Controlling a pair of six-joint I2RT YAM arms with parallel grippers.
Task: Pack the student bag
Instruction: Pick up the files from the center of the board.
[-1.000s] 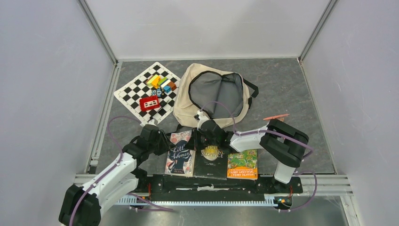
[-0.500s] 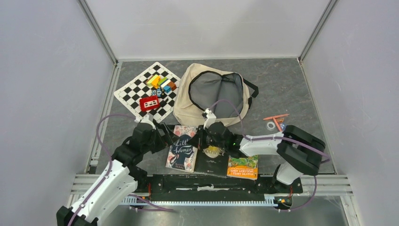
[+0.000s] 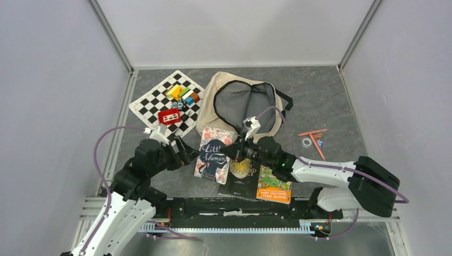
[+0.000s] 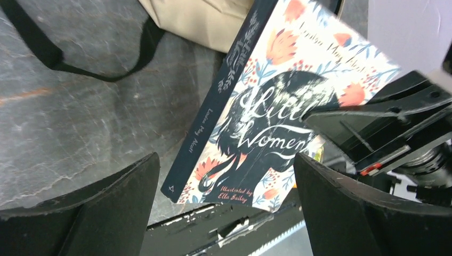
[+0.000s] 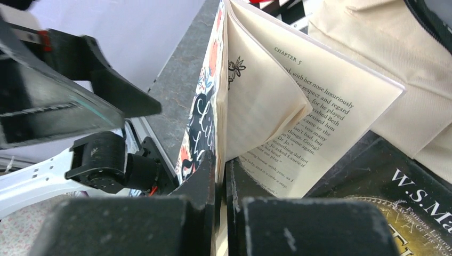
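Note:
The student bag (image 3: 210, 109), cream canvas with a black-trimmed mouth lying open, rests at the back centre; its cloth shows in the left wrist view (image 4: 202, 21) and the right wrist view (image 5: 384, 80). My right gripper (image 3: 233, 153) (image 5: 220, 170) is shut on the front cover and a few leaves of the "Little Women" book (image 3: 215, 154) (image 5: 277, 101). The book is tilted up off the table and its pages fan open. My left gripper (image 3: 186, 153) (image 4: 226, 162) stands wide open just left of the book (image 4: 266, 112), touching nothing.
A black book (image 3: 242, 176) (image 5: 400, 197) and an orange book (image 3: 274, 189) lie by the near edge. At the back left, a chessboard (image 3: 146, 104) carries coloured blocks (image 3: 182, 93) and a red piece (image 3: 169, 116). Pens and a tape ring (image 3: 313, 137) lie to the right.
My left gripper opened wide and rose. My right gripper closed on the "Little Women" book and lifted it up toward the bag, its arm shifting rightward.

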